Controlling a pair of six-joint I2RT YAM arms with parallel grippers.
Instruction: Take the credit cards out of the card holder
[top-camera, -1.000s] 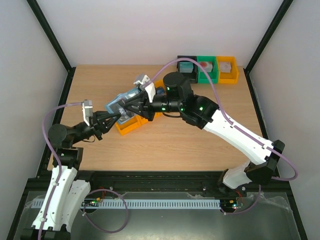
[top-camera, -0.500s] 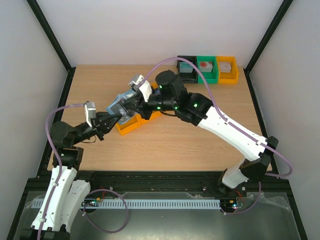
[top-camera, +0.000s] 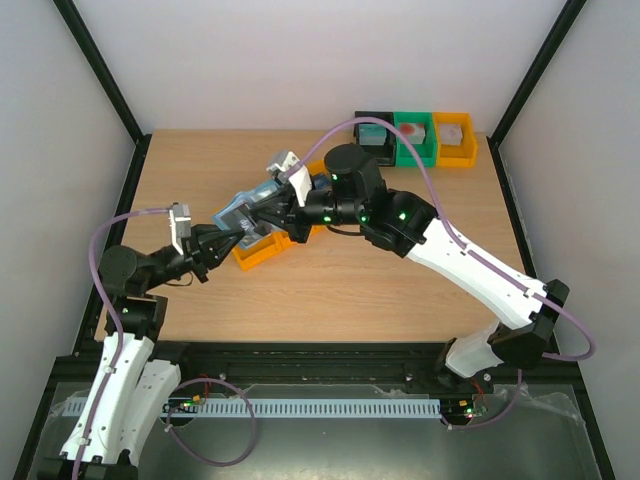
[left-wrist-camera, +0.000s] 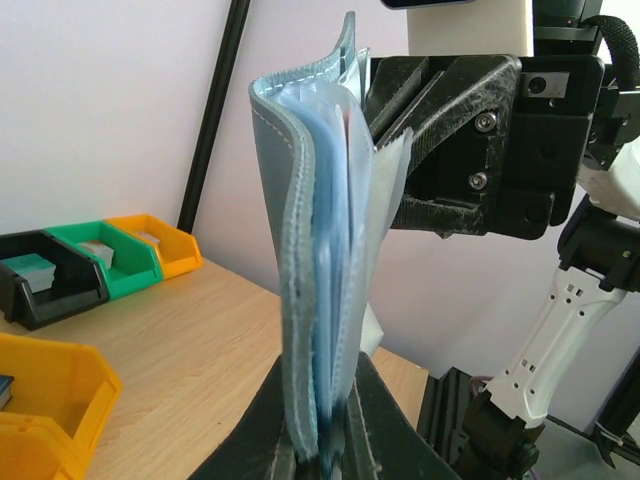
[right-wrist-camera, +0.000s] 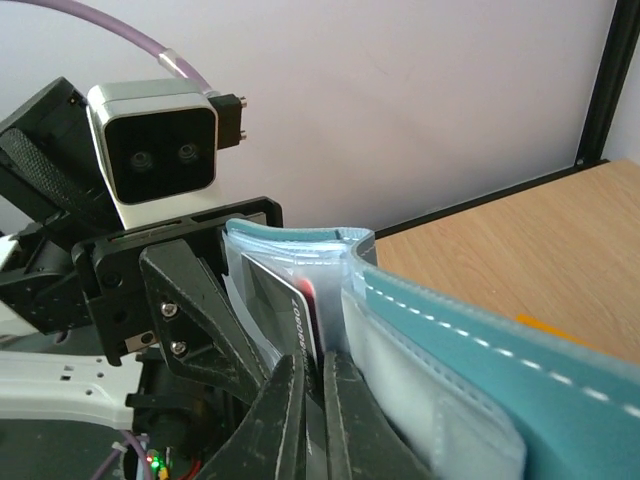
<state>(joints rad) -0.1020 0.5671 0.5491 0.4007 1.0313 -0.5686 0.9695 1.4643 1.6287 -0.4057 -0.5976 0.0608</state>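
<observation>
Card holder (left-wrist-camera: 310, 280): held upright in the air above the table (top-camera: 350, 290), its leaves fanned apart, close to a yellow bin (top-camera: 262, 252).
Left gripper (left-wrist-camera: 322, 445): jaws clamped on the holder's bottom edge.
Right gripper (right-wrist-camera: 312, 385): jaws pressed together on a dark card (right-wrist-camera: 283, 300) sitting in an inner sleeve.
Credit cards: the dark card is inside the holder, with a sliver of red beside it.
Done: I see no card clear of the holder.
Left: by my reckoning, every pull and set-down.

Bright, even light; soft-edged shadows
</observation>
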